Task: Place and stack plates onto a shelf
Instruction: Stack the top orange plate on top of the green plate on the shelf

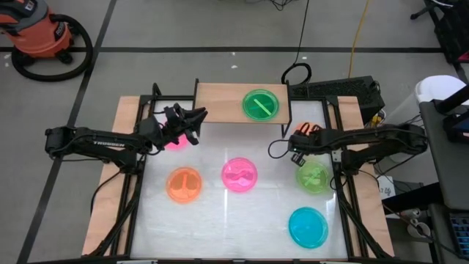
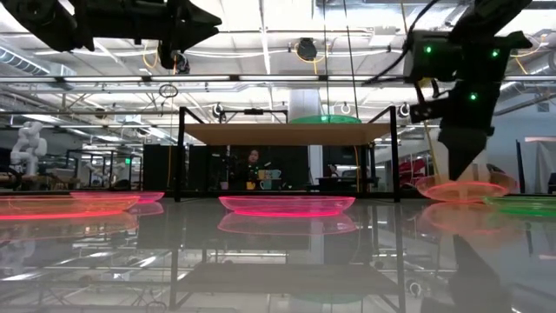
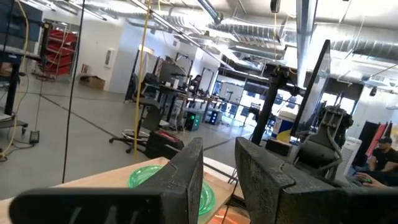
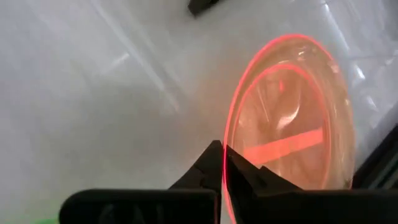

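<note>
An orange and black shop vacuum (image 1: 40, 33) with a coiled black hose (image 1: 77, 55) is seen on the grey floor beyond the table's (image 1: 220, 220) far left corner, and a yellow cable (image 1: 357, 37) and a black cable (image 1: 302, 33) are laid across the floor toward the table's far edge. A white, wood-edged top is shown on the table, and a large black box (image 1: 344, 89) is set just past its far right corner. In the room behind, a seated person (image 3: 380, 158) is glimpsed at a desk.
</note>
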